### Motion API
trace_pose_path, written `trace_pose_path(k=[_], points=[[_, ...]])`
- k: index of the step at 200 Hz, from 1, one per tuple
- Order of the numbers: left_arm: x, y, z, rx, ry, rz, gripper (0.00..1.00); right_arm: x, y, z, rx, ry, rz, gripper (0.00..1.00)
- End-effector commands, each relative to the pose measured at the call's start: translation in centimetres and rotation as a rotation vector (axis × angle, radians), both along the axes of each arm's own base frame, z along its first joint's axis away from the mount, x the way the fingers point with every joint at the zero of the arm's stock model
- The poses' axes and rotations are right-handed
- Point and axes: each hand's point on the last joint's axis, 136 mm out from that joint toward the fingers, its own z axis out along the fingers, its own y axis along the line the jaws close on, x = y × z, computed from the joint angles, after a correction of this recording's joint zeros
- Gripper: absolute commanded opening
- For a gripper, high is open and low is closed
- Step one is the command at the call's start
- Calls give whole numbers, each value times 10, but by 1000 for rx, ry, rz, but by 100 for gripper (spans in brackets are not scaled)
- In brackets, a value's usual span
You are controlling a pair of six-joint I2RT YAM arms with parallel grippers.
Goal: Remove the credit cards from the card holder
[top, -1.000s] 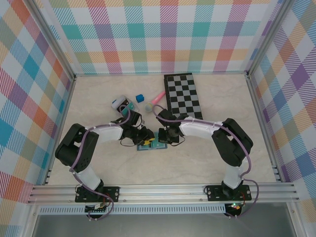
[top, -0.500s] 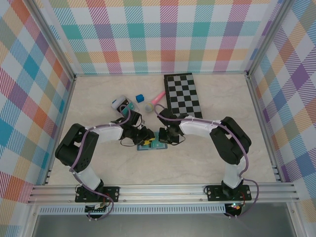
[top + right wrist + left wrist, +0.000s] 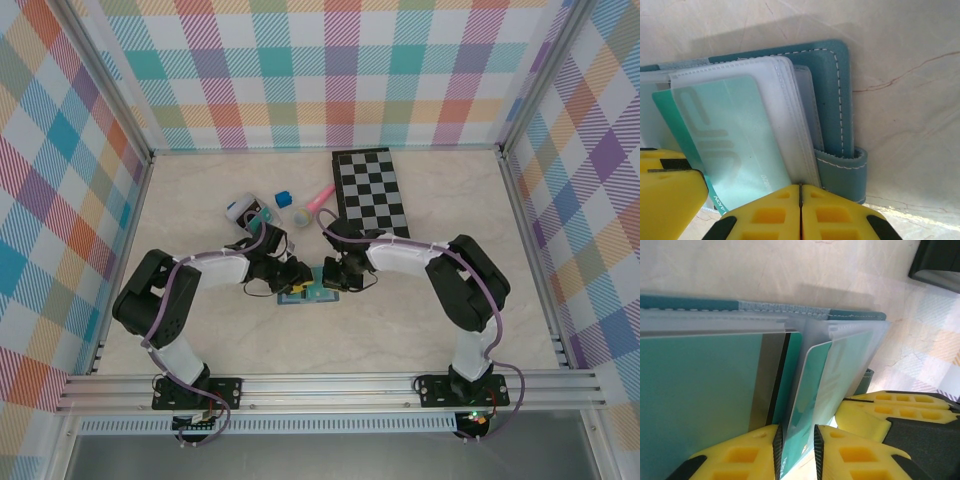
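The right gripper [image 3: 800, 197], jaws shut on its edge, seems to hold the open wallet [image 3: 835, 100] on the table [image 3: 900, 45] while the left gripper [image 3: 797, 442], jaws nearly closed, pinches a teal card [image 3: 807, 395] to draw out.

We list:
- Left arm [image 3: 215, 268]: elbow bent, reaching inward.
- Left gripper [image 3: 798, 437]: jaws narrowed onto a teal credit card [image 3: 812, 380].
- Right arm [image 3: 410, 258]: mirrored.
- Right gripper [image 3: 800, 192]: jaws pressed together, low over the counter, just beside the left gripper.
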Motion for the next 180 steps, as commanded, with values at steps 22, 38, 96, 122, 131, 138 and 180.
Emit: trace_pose_path(k=[22,38,96,122,131,138,180], points=[[2,-4,14,-112,-128,-71,19,-9,-8,-22,-49,61,-14,8],[2,-5,17,-119,-146,-84,17,-9,-7,-22,-47,62,-11,8],[4,2,6,-78,-153,-77,2,-9,-9,-21,-55,59,-9,8],[4,10,12,-44,-183,-68,0,-8,-12,-19,-70,49,-15,8],[2,13,16,-29,-191,-72,0,-8,-14,-19,-76,47,-18,9],[2,16,20,-17,-201,-76,0,-8,-14,-19,-79,45,-20,9],[-7,42,33,101,-225,-86,0,-7,-13,-14,-62,36,-18,8]])
